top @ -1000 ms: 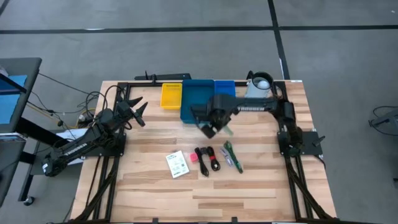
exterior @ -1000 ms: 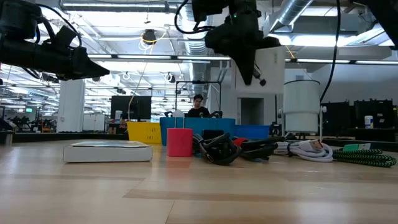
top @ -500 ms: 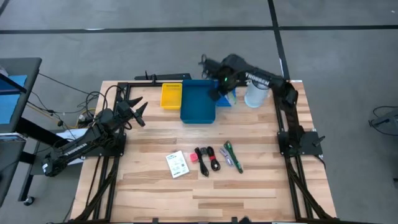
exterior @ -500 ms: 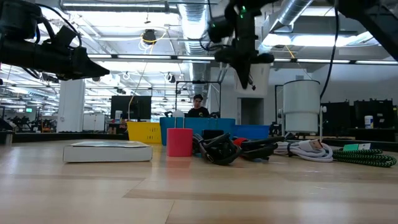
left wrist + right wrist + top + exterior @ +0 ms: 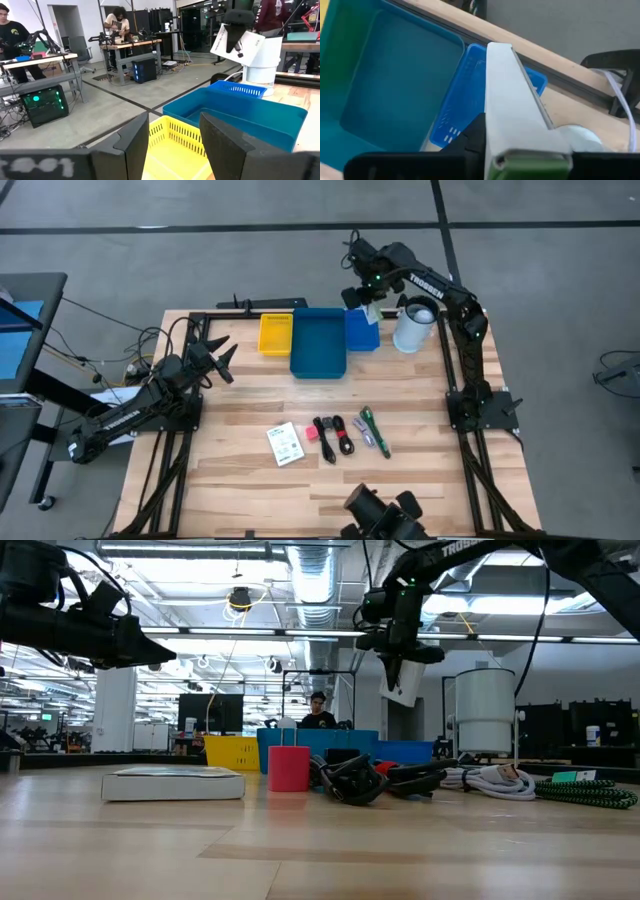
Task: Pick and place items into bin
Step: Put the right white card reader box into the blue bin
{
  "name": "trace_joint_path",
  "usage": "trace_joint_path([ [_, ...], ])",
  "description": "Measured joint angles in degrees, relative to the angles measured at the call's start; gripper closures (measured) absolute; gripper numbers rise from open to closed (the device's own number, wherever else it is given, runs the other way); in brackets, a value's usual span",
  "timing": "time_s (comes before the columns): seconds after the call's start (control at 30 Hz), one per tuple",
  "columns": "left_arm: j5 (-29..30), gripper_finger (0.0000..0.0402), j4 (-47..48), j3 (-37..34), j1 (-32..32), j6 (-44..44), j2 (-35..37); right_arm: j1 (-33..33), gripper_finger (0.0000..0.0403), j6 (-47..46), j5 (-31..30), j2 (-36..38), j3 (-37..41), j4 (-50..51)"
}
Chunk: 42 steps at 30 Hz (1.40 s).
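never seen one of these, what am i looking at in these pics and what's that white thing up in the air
It is a two-armed robot at a wooden table. One picture looks straight down, one looks level across the tabletop, and two come from cameras on the wrists. The right gripper, over the small blue basket at the far edge, holds a white packet in its fingers. The left gripper waits open at the left side. Beside that basket sit a large blue bin, a yellow basket and a white jug. On the table lie another white packet, a pink cube, black cables and a green-and-black braided cable.
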<state>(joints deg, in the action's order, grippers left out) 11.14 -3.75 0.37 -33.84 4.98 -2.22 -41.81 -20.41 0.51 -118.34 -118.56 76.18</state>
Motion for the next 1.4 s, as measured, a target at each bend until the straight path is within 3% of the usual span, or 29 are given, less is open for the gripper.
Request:
trace_joint_path([
  [1.4, 0.0, 0.0236, 0.0, 0.0, 0.0, 0.0, 0.0, 2.8, 0.0352, -2.1, -1.0, 0.0, 2.5, -1.7],
])
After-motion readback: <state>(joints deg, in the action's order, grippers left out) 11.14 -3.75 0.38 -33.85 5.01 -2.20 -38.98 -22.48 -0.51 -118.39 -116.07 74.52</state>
